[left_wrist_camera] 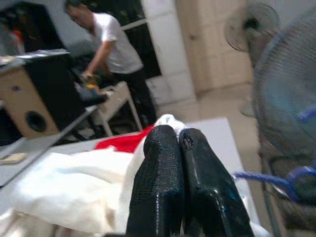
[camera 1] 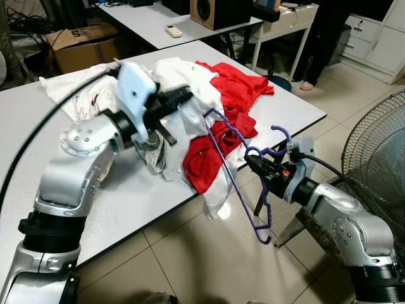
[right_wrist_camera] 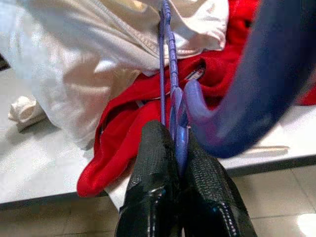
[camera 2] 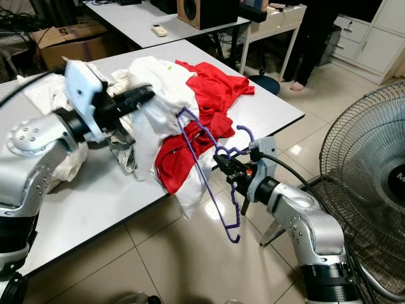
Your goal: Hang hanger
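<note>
From the head, a white table (camera 1: 76, 209) carries a heap of clothes: a white garment (camera 1: 183, 79) over a red garment (camera 1: 237, 92), the red one spilling over the table's near edge. The left gripper (camera 1: 183, 96) reaches over the table above the white garment, its black fingers pressed together with nothing between them. The right gripper (camera 1: 252, 161) is off the table's near edge, just beside the hanging red cloth, and pinches a purple hanger (camera 1: 237, 180) near its neck. The hanger hangs tilted beside the table edge: its hook curls up next to the gripper, one shoulder touches the red garment, and the lowest corner dangles toward the tiled floor (camera 1: 190, 259). A fan (camera 2: 370, 183) stands to the right of the table. Beyond the table, a second table (camera 1: 158, 19) holds a speaker (camera 1: 218, 9), and a person's legs (camera 1: 316, 44) stand past it.

In the left wrist view, the two fingers (left_wrist_camera: 160, 187) are closed against each other above the white garment (left_wrist_camera: 64, 192), red cloth behind. A person (left_wrist_camera: 116, 64) bends over a far table.

In the right wrist view, the fingers (right_wrist_camera: 153, 177) clamp the hanger's (right_wrist_camera: 170, 94) thin bars, with the hook blurred and large close by, red cloth (right_wrist_camera: 128, 128) and white cloth behind.
</note>
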Robot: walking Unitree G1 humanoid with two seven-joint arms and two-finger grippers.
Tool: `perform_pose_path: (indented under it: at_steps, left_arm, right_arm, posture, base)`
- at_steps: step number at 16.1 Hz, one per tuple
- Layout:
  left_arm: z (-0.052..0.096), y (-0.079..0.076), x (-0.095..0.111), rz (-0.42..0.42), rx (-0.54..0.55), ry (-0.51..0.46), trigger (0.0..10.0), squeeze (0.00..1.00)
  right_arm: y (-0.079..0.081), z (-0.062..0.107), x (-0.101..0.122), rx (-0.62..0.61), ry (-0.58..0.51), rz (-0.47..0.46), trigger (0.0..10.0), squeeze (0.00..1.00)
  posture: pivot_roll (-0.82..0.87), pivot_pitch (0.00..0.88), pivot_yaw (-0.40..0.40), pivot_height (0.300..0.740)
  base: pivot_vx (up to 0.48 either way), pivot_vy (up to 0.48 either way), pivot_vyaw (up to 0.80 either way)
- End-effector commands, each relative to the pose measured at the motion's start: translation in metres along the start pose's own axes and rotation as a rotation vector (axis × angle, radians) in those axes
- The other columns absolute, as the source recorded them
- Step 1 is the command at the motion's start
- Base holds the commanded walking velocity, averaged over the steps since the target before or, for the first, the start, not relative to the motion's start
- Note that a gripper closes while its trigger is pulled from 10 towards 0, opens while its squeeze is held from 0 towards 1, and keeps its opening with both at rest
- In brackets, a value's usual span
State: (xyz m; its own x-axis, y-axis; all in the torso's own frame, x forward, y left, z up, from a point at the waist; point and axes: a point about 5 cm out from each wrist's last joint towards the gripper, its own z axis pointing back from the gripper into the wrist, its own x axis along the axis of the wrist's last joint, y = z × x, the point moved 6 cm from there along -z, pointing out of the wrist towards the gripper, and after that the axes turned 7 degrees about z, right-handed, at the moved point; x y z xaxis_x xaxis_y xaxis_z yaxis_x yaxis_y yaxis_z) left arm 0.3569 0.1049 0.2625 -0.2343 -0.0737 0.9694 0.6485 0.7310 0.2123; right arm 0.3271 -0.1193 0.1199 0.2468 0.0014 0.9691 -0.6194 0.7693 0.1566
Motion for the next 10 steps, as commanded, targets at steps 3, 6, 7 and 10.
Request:
perform_pose_path:
  at_steps: [3, 6, 7, 10]
  left_arm:
    - [0.005, 0.030, 0.018, 0.011, 0.181, -0.060, 0.0, 0.00]
    - [0.003, 0.029, 0.016, 0.046, 0.165, -0.071, 0.0, 0.00]
    - [0.002, 0.027, 0.015, 0.064, 0.143, -0.070, 0.0, 0.00]
    - [0.001, 0.010, 0.005, 0.054, 0.034, -0.008, 0.0, 0.00]
  right_arm:
    - [-0.007, 0.004, 0.020, -0.058, -0.008, 0.354, 10.0, 0.00]
    - [-0.013, 0.004, 0.026, -0.114, 0.033, 0.610, 10.0, 0.00]
    - [-0.016, 0.003, 0.031, -0.141, 0.032, 0.674, 10.0, 0.00]
    - [-0.028, 0.001, 0.056, -0.256, -0.041, 0.791, 10.0, 0.00]
  posture:
    - [-0.12, 0.000, 0.004, 0.740]
    - [-0.12, 0.000, 0.011, 0.740]
    - [-0.12, 0.000, 0.013, 0.740]
    - [-0.13, 0.000, 0.016, 0.740]
  base:
    - [0.000, 0.000, 0.00]
    - [0.000, 0.000, 0.00]
    - [0.000, 0.000, 0.00]
    - [0.000, 0.000, 0.00]
